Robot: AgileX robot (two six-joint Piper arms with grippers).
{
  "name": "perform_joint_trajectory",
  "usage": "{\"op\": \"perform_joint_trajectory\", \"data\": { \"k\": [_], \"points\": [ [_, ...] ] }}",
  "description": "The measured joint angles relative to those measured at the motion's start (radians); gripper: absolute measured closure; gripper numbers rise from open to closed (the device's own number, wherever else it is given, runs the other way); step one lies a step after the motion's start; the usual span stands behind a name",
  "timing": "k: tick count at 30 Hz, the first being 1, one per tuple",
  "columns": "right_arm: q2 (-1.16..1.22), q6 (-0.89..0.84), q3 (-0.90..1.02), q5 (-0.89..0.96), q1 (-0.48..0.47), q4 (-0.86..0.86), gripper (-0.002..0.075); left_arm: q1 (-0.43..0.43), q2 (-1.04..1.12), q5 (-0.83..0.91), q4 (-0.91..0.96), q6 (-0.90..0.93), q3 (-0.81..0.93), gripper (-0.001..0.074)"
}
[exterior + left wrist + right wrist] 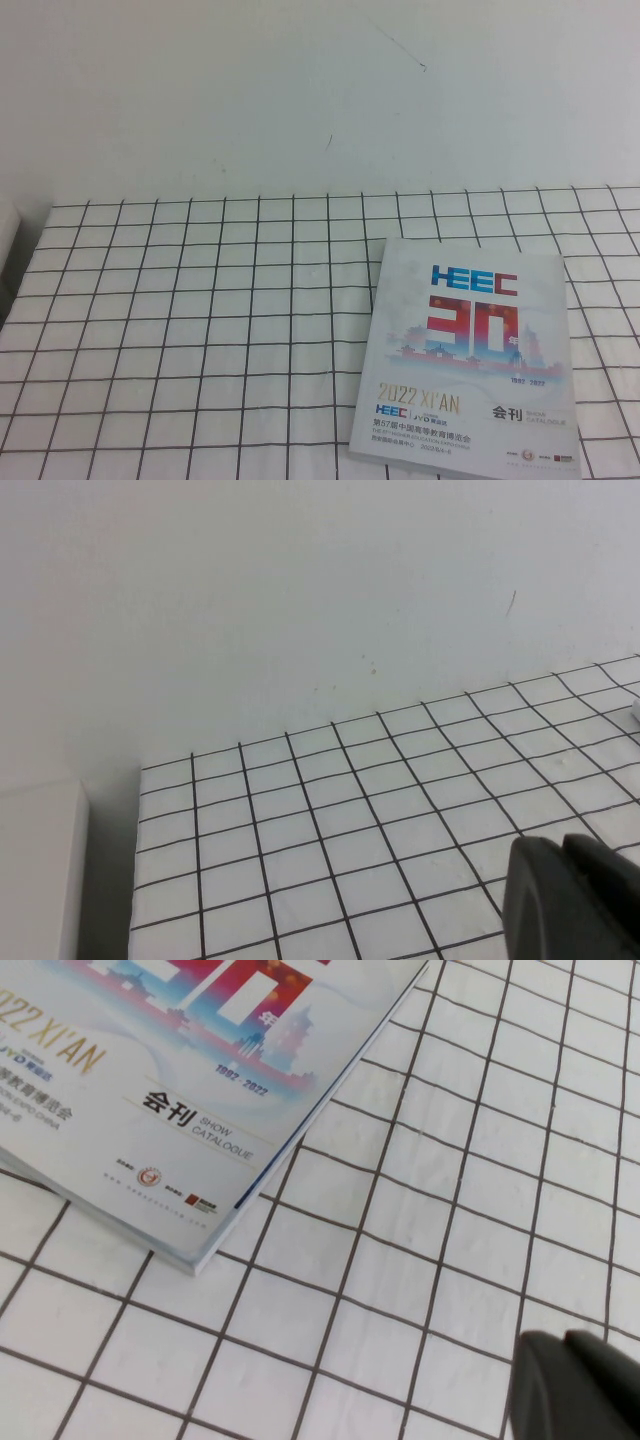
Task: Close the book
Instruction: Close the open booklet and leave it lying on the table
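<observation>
The book (465, 360) lies closed and flat, front cover up, on the robot's right half of the surface (200, 330). It is turned slightly off the grid lines. Its near edge runs to the bottom of the high view. Neither arm shows in that view.

The right end effector (580, 1385) appears only as a dark rounded shape at the edge of its wrist view, hanging above bare grid squares. Whether it is open or closed cannot be told. One corner of the book lies near it but apart from it, with a few uncovered squares between them. Nothing lies on those squares.

The left end effector (572, 895) is likewise a dark rounded shape over bare squares, and its state cannot be told either. Beyond it the surface runs uncovered to the wall (300, 590). Off to one side a pale blocky object (40, 870) stands past the surface's edge, well apart from it.

The surface is white with thin black lines forming a square grid, and it ripples slightly in places. The wall is plain white and matt, with a few faint dark marks. The book is a thin rectangle with a glossy pale cover, blue and red lettering, gold text and a sharp spine edge. Its page block shows as a thin pale band along the side.
</observation>
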Motion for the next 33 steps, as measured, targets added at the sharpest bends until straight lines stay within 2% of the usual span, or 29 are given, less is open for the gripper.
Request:
{"op": "perform_joint_trajectory", "data": {
  "k": [8,14,33],
  "points": [
    [0.000,0.000,0.000,0.002,0.000,0.012,0.0729,0.088,-0.150,0.093,0.000,0.020,0.130,0.0738],
    [0.000,0.000,0.002,0.002,0.000,0.015,0.0729,0.133,-0.158,0.124,-0.010,0.027,0.219,0.0738],
    [0.000,0.000,0.002,0.002,0.000,0.016,0.0729,0.135,-0.162,0.102,-0.010,-0.085,0.222,0.0738]
  ]
}}
